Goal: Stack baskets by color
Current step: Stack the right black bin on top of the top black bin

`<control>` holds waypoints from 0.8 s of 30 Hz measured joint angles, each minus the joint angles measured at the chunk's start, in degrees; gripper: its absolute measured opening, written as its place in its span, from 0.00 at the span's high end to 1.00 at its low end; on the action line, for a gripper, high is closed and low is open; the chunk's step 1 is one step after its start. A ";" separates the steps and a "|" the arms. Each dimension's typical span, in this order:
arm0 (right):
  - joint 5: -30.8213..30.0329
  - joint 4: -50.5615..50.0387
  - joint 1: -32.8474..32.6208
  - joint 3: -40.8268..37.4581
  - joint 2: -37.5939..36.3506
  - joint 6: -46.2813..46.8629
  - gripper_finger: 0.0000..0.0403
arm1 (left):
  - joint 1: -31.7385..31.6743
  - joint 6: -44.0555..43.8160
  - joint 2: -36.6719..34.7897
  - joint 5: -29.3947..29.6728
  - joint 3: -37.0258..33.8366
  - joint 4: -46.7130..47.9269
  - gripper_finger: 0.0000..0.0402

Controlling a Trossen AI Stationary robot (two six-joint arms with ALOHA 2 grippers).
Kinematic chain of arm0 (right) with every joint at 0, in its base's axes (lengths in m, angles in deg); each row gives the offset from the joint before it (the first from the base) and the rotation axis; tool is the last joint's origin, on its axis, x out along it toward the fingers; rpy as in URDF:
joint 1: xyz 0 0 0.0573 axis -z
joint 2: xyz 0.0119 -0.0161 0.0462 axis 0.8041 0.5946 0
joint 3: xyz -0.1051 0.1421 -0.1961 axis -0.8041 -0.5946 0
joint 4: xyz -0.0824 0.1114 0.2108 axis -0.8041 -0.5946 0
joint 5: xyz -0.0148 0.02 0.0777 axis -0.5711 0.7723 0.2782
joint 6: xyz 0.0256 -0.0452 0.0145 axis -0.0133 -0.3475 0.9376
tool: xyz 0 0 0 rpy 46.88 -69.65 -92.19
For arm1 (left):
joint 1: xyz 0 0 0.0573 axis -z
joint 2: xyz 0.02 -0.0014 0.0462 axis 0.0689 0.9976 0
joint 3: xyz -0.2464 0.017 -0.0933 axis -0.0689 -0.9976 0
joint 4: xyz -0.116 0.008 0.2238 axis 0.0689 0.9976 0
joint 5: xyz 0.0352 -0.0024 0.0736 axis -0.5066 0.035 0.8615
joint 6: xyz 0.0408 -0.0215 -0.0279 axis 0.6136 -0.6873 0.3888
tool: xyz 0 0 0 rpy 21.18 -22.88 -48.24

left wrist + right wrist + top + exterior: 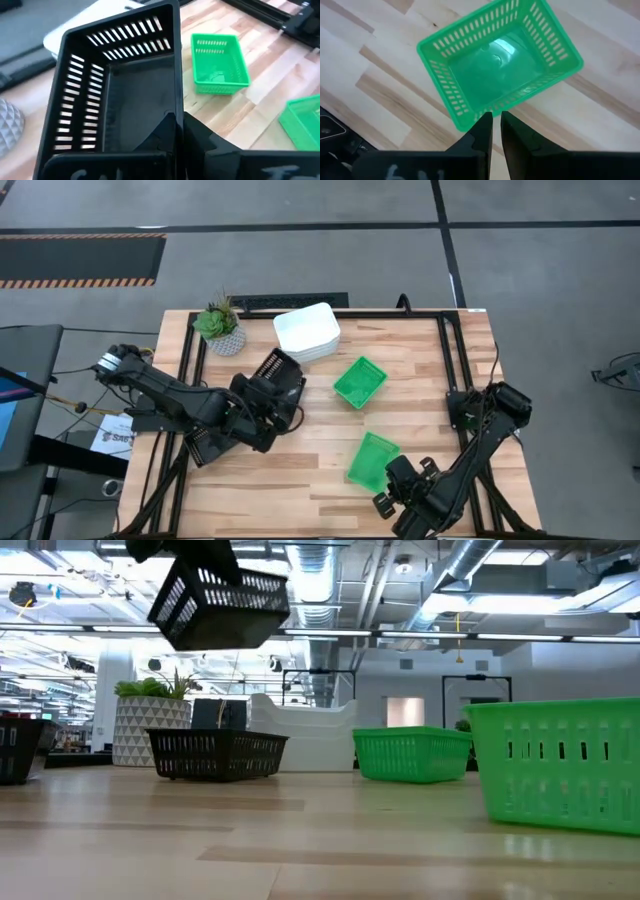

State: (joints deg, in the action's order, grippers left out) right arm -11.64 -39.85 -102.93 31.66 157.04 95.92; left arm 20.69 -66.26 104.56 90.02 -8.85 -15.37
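Observation:
My left gripper (262,395) is shut on a black mesh basket (220,600), which hangs high above the table's left half. Two more black baskets (215,752) (15,745) stand on the table. A stack of white baskets (308,332) sits at the far middle. One green basket (360,382) rests on its base at the centre. My right gripper (385,480) is empty above a second green basket (372,460) near the front edge. My left gripper holds the black basket by one side wall (176,107), at its rim. The outer finger (200,137) shows against the wall's outside; the other is lost in the dark inside. The basket is lifted clear of the table and tilted. My right gripper's two fingers are slightly apart, well above the green basket, with no wall between them. The fingers come steeply from above. The basket's base touches the table.
A small potted plant (222,328) stands at the far left corner. Black frame rails (450,350) run along the table's left and right sides. Bare wood lies between the two arms at the front middle.

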 joint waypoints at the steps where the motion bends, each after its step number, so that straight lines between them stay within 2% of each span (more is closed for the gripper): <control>1: 0.00 -0.12 0.00 0.00 -0.01 -0.02 0.84 | 0.00 -1.33 0.07 -0.29 -0.58 -0.63 1.00; 4: -0.65 -0.46 -0.11 0.00 0.01 -0.12 0.84 | -0.20 -3.78 0.70 -3.08 -1.63 -2.48 1.00; 7: -1.84 -0.31 -0.11 0.00 0.01 -1.19 0.84 | -0.67 -2.53 1.02 -5.00 -1.92 -5.00 1.00; 10: -1.90 -0.51 -0.07 0.00 0.01 -1.44 0.84 | -0.93 0.79 1.25 -5.19 -1.94 -5.43 1.00; 13: -1.90 -0.51 0.05 0.00 0.01 -1.46 0.84 | -1.72 -3.14 1.74 -6.25 -1.94 -5.58 1.00; 17: -1.91 -0.59 0.04 0.00 0.01 -1.64 0.84 | -3.59 -3.82 2.90 -6.45 -1.90 -5.07 1.00; 24: -2.90 -0.61 0.04 0.00 -0.01 -1.61 0.84 | -7.19 -3.73 9.31 -10.37 -1.92 -4.40 1.00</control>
State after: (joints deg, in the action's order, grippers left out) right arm -14.54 -40.47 -102.88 31.66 157.03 94.31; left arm 13.51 -69.99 113.87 79.65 -10.78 -19.77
